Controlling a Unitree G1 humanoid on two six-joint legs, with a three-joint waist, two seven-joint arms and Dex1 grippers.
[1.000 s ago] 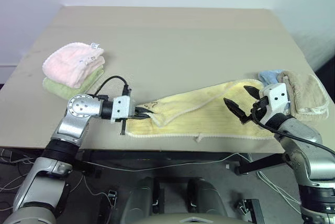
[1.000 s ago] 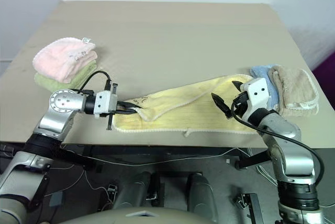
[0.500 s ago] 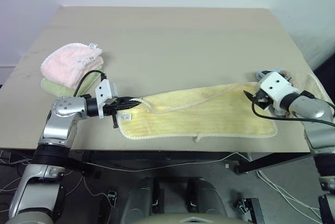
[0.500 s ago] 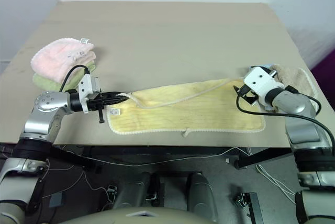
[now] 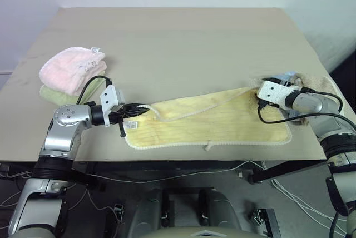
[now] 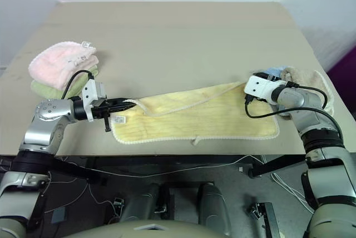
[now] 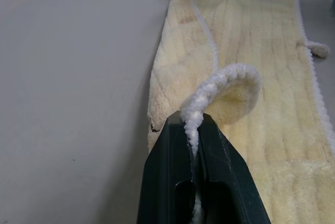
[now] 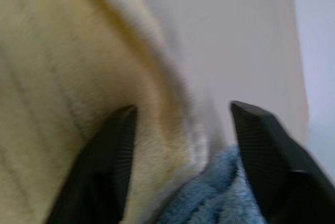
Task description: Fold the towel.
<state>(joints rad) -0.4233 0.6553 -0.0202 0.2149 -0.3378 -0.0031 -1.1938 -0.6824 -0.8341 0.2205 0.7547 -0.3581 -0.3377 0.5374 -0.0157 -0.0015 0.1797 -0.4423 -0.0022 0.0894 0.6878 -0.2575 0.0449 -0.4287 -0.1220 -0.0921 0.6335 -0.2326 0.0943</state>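
Observation:
The pale yellow towel (image 5: 211,124) lies stretched lengthwise along the table's near edge. My left gripper (image 5: 140,109) is shut on the white stitched border of its far left corner, which curls up from the black fingers (image 7: 172,145) in the left wrist view. My right gripper (image 5: 259,98) sits at the towel's far right corner. In the right wrist view its two fingers (image 8: 118,140) stand apart with the towel's corner (image 8: 157,103) between them and a blue cloth just beside them. A small loop (image 5: 209,147) hangs from the towel's near edge.
A pink folded towel (image 5: 71,68) rests on a green one (image 5: 55,94) at the table's left. A beige folded towel (image 5: 322,89) and a blue cloth (image 5: 286,77) lie at the right edge, right behind my right gripper. The table's (image 5: 178,43) far half is bare.
My left gripper has pulled the towel's corner leftward and the bunched towel is drawn out flat. My right gripper has moved from over the towel's right end to its far right corner, fingers narrowing.

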